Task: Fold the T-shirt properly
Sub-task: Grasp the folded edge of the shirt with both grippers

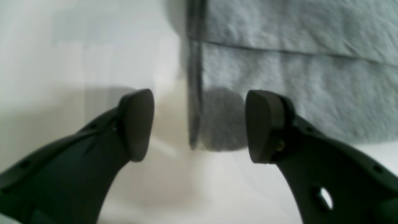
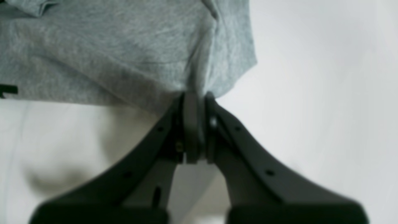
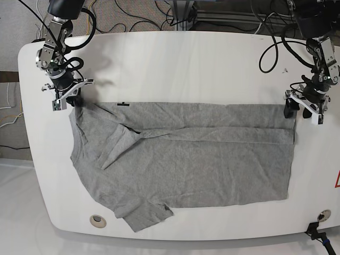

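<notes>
- Grey floor (image 3: 10,135) surrounds the table.
- White table (image 3: 186,64), T-shirt (image 3: 186,170) spread across its middle.
- Folding looks early: long edge doubled, left side wrinkled; tucking and halving remain.
- Right gripper (image 2: 199,127) pinches a corner; left gripper (image 1: 199,124) gapes around another, gripping nothing.

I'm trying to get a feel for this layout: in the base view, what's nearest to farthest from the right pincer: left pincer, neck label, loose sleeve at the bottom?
1. Neck label: just beside it.
2. Sleeve: bottom, centre-left.
3. Left pincer: far right.
</notes>
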